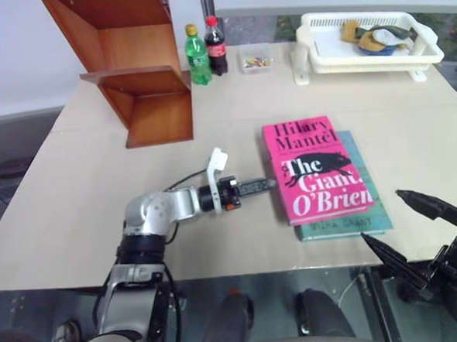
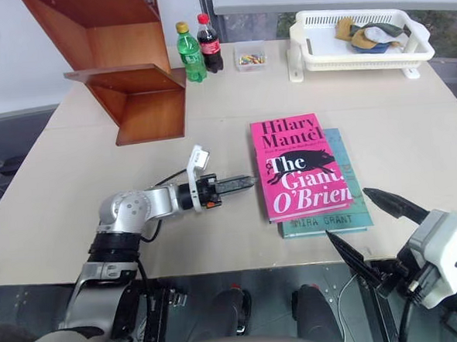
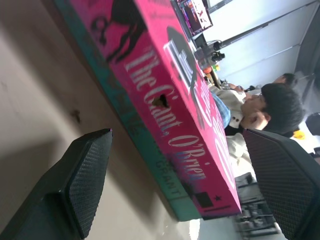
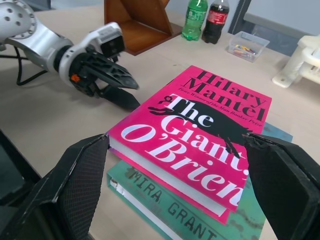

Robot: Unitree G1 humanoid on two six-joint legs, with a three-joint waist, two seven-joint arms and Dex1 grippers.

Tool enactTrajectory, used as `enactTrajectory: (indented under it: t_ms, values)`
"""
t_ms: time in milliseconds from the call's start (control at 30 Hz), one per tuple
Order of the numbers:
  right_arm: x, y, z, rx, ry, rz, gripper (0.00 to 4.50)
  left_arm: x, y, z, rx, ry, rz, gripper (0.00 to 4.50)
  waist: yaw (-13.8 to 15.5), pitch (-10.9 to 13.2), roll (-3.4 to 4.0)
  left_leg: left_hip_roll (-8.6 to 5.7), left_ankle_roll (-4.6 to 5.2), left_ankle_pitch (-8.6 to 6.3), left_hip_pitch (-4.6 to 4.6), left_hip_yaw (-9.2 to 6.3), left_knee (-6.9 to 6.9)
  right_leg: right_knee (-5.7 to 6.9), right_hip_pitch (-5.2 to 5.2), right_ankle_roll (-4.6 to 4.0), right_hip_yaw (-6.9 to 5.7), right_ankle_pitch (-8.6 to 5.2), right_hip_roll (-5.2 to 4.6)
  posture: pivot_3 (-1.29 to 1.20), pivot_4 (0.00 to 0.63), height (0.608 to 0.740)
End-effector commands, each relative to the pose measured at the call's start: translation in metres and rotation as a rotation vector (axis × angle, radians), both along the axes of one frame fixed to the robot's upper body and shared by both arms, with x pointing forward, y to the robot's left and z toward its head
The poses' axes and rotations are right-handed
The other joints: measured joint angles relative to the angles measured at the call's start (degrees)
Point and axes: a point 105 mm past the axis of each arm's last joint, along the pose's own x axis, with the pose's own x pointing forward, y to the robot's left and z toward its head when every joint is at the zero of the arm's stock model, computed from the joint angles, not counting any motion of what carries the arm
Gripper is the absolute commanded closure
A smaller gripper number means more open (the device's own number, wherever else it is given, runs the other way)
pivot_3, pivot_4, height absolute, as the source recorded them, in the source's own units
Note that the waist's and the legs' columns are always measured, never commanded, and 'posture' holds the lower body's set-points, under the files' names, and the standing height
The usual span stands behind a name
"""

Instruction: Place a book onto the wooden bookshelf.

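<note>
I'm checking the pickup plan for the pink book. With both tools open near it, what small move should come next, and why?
Probably ease the open left tool onto the pink book's spine edge. Its tips sit beside that edge, not gripping, and the book lies flat on the teal-green book; the open right tool hangs nearer, off the table.

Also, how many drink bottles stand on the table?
2: a green plastic bottle with a yellow cap and a dark cola bottle with a red cap, side by side at the far edge, just right of the reddish-brown wooden bookshelf.
</note>
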Motion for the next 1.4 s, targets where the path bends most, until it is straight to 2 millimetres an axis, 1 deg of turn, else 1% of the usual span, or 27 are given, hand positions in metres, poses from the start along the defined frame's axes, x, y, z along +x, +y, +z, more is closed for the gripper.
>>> enactTrajectory:
  t_ms: [33, 233, 500, 767, 1067, 1367, 1400]
  values:
    - [-0.003, 0.007, 0.008, -0.004, -0.058, 0.012, 0.05, 0.002, -0.006, 0.007, -0.007, -0.003, -0.003, 0.00, -0.02, 0.01, -0.02, 0.00, 0.00, 0.00, 0.00, 0.00, 0.00, 0.00, 0.00, 0.00, 0.00, 0.00, 0.00, 0.00, 0.150, 0.740]
    - [-0.005, 0.009, 0.005, -0.018, -0.059, 0.008, 0.05, 0.006, -0.015, 0.007, -0.026, 0.041, 0.007, 0.00, -0.03, 0.01, -0.02, 0.01, -0.02, 0.01, 0.02, 0.00, -0.01, 0.02, 0.00, 0.01, 0.00, -0.01, 0.01, 0.00, 0.150, 0.740]
    - [-0.007, 0.015, 0.010, 0.004, -0.077, 0.041, 0.05, 0.006, -0.020, 0.007, -0.060, 0.095, 0.031, 0.00, -0.01, 0.02, -0.05, 0.00, -0.09, 0.05, 0.01, 0.00, 0.00, 0.01, 0.00, 0.01, 0.00, -0.01, 0.00, 0.00, 0.150, 0.740]
    - [0.002, 0.022, 0.012, 0.017, -0.091, 0.056, 0.05, 0.008, -0.022, 0.008, -0.070, 0.104, 0.039, 0.00, -0.01, 0.04, -0.15, -0.01, -0.24, 0.14, 0.02, 0.03, 0.02, 0.02, 0.01, 0.02, 0.02, -0.01, 0.01, 0.00, 0.150, 0.740]
    - [0.003, 0.019, -0.002, 0.026, 0.001, 0.037, 0.05, 0.007, -0.020, 0.010, -0.079, 0.108, 0.039, 0.00, 0.01, 0.04, -0.20, -0.01, -0.25, 0.15, 0.00, -0.01, 0.02, 0.02, 0.01, 0.01, 0.00, -0.01, 0.00, 0.00, 0.150, 0.740]
    - [0.007, 0.017, -0.005, 0.015, 0.010, 0.042, 0.05, 0.006, -0.022, 0.009, -0.090, 0.114, 0.037, 0.00, -0.01, 0.04, -0.21, -0.01, -0.22, 0.13, 0.02, 0.01, 0.03, 0.04, 0.02, 0.01, 0.01, -0.01, 0.00, 0.00, 0.150, 0.740]
    - [0.008, 0.017, -0.005, 0.013, 0.009, 0.044, 0.00, 0.006, -0.023, 0.009, -0.088, 0.118, 0.036, 0.51, 0.00, 0.04, -0.21, -0.01, -0.22, 0.13, 0.02, 0.01, 0.03, 0.05, 0.02, 0.01, 0.01, 0.00, 0.00, 0.00, 0.150, 0.740]
